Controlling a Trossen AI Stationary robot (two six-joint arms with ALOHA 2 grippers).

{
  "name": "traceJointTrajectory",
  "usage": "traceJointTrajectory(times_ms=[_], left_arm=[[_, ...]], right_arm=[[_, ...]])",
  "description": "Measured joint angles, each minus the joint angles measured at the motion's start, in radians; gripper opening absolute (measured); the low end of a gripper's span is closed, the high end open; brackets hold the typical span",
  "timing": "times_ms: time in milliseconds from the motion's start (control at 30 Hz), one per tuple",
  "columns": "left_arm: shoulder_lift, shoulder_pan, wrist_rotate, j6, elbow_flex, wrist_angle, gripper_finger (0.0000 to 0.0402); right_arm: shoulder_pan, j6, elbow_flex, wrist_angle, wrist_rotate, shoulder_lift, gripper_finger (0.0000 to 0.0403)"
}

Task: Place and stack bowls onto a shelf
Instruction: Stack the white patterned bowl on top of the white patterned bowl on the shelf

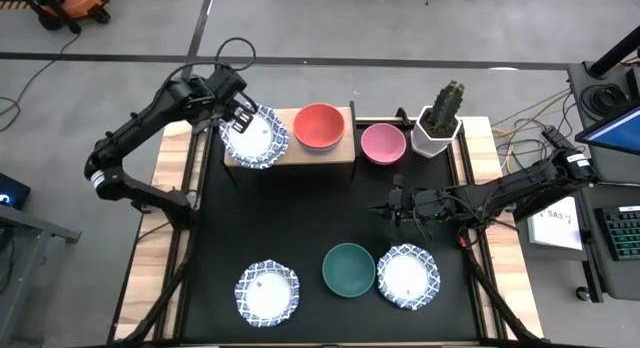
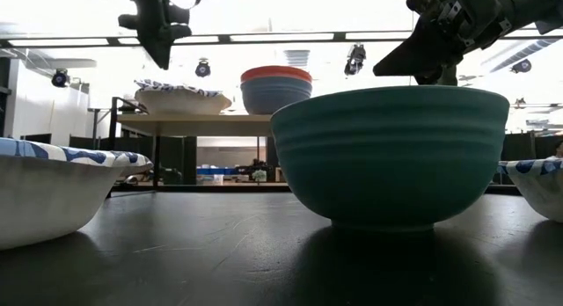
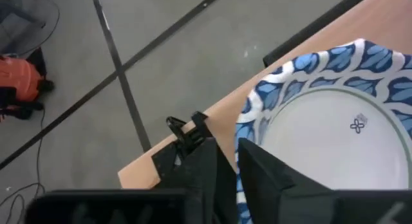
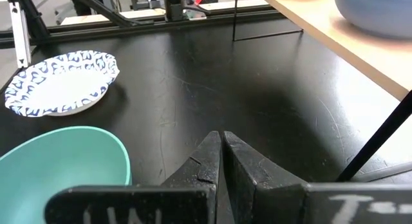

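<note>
High view: left gripper (image 1: 240, 116), jaws slightly parted, straddles the rim of a patterned bowl (image 1: 255, 137) overhanging the shelf (image 1: 340, 153) end; a snagged finger could tip it off. Red bowl (image 1: 318, 125) sits stacked alongside. Right gripper (image 1: 393, 209) hangs closed, empty, over the black mat (image 1: 300, 218) on the worktop (image 1: 168, 203); grey floor surrounds.

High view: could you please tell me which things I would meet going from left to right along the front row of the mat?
Patterned bowl → green bowl → second patterned bowl, which touches or nearly touches the green one.
</note>
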Motion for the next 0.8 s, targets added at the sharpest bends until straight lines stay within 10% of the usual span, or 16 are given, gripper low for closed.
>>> traceJointTrajectory(times_ms=[800], left_arm=[[0.001, 0.005, -0.024, -0.014, -0.222, 0.164, 0.0]], right_arm=[[0.0, 0.002, 0.0, 0.006, 0.0, 0.0, 0.0009]])
